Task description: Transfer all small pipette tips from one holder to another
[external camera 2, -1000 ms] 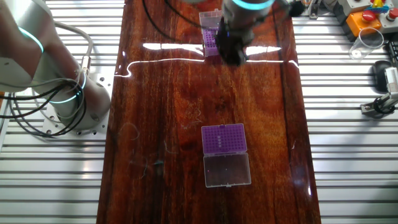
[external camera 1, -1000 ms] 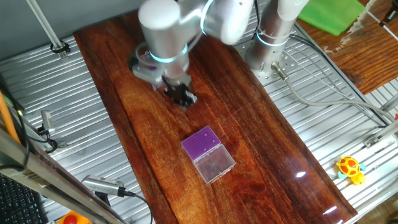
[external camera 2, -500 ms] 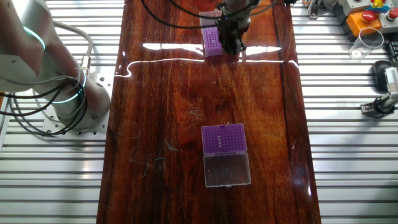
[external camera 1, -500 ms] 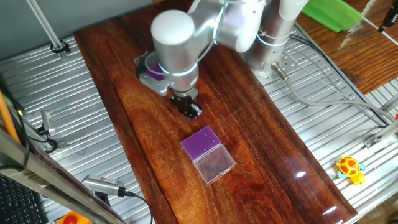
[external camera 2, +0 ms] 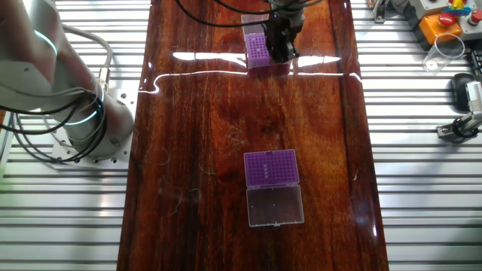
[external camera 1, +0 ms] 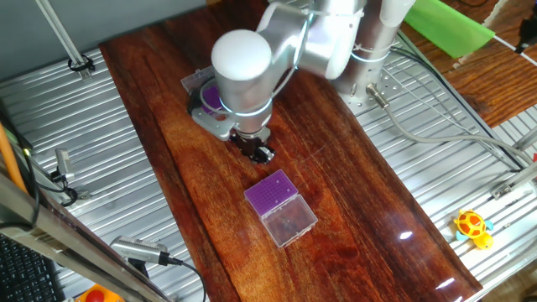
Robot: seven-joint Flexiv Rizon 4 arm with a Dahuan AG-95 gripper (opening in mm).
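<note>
Two tip holders with purple inserts stand on the wooden table. The far holder [external camera 2: 257, 50] is partly hidden by the arm in one fixed view [external camera 1: 208, 97]. The near holder [external camera 2: 271, 167] [external camera 1: 270, 192] has its clear lid [external camera 2: 276, 205] folded open beside it. A few small pipette tips [external camera 2: 265, 159] show as faint specks on the near insert. My gripper [external camera 2: 280, 50] [external camera 1: 259, 153] hangs just beside the far holder, between the two holders. Its dark fingers are pressed together. Whether a tip sits between them is too small to see.
The arm's base [external camera 2: 83, 124] stands on the ribbed metal surface left of the wood. A yellow toy [external camera 1: 472, 226], cables and a clear cup [external camera 2: 444, 50] lie off the board's edges.
The gripper has swung from beside the far holder toward the near holder, and the wrist has turned. Both holders stay put.
</note>
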